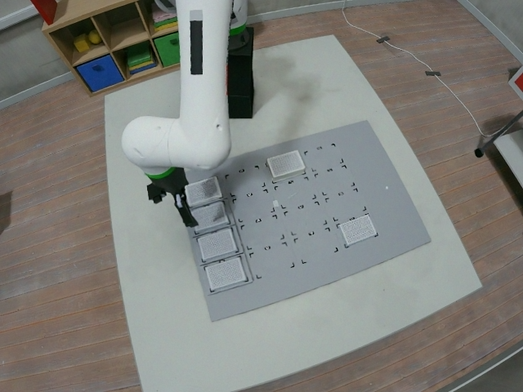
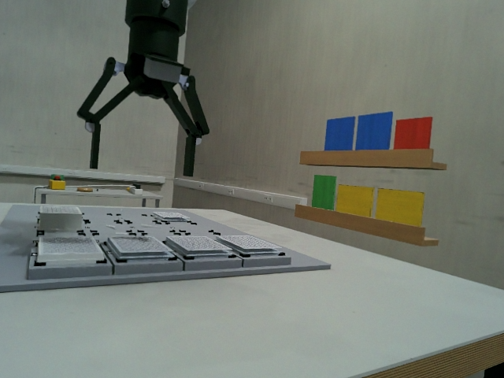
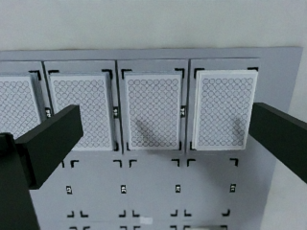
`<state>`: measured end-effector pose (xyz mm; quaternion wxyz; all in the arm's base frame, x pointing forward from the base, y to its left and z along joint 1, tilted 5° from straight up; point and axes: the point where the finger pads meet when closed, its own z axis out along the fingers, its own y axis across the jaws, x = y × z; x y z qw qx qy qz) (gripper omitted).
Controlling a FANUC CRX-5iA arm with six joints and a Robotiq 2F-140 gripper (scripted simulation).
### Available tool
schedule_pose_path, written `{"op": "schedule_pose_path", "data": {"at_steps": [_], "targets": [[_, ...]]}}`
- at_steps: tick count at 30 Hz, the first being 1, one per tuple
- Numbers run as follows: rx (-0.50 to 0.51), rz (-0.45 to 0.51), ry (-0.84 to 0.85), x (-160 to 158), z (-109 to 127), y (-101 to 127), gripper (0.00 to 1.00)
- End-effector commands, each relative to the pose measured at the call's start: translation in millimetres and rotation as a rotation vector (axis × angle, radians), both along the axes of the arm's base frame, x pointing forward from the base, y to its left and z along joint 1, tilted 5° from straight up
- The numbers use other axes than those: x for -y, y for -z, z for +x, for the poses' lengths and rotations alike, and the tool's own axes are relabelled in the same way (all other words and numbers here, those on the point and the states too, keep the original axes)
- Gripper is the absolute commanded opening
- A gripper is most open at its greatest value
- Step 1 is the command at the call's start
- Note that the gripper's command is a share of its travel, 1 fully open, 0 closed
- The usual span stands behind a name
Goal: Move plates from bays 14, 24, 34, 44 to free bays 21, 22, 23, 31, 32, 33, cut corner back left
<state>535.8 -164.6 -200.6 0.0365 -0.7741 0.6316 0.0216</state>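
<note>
Right now the claw point(image 2: 140, 152) hangs spread wide and empty, well above the raised row of four plates point(image 3: 153, 110), roughly over the second plate point(image 3: 153, 109) from the near end, whose long axis runs crosswise between the fingers.

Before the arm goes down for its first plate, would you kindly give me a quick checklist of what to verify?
1. Gripper open and empty: ok.
2. Gripper well above the plates: ok.
3. Bay 14 plate, bay 24 plate, bay 34 plate and bay 44 plate present in column 4: ok.
4. Bays 21 to 23 and 31 to 33 free of plates: ok.
5. Small pale mark among the middle bays: cannot tell what it is.
6. Cut corners at back left: cannot tell.
</note>
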Motion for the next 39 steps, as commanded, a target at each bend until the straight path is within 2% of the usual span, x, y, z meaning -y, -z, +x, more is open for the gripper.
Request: {"op": "schedule_pose_path", "data": {"at_steps": [1,17,37,39], "targets": [[0.002,-0.001,0.0,0,1,-1,1.0],[0.002,-0.001,0.0,0,1,-1,1.0],[0.002,0.0,0.0,-70,-13,0,1.0],[0.002,0.0,0.0,-70,-13,0,1.0]]}}
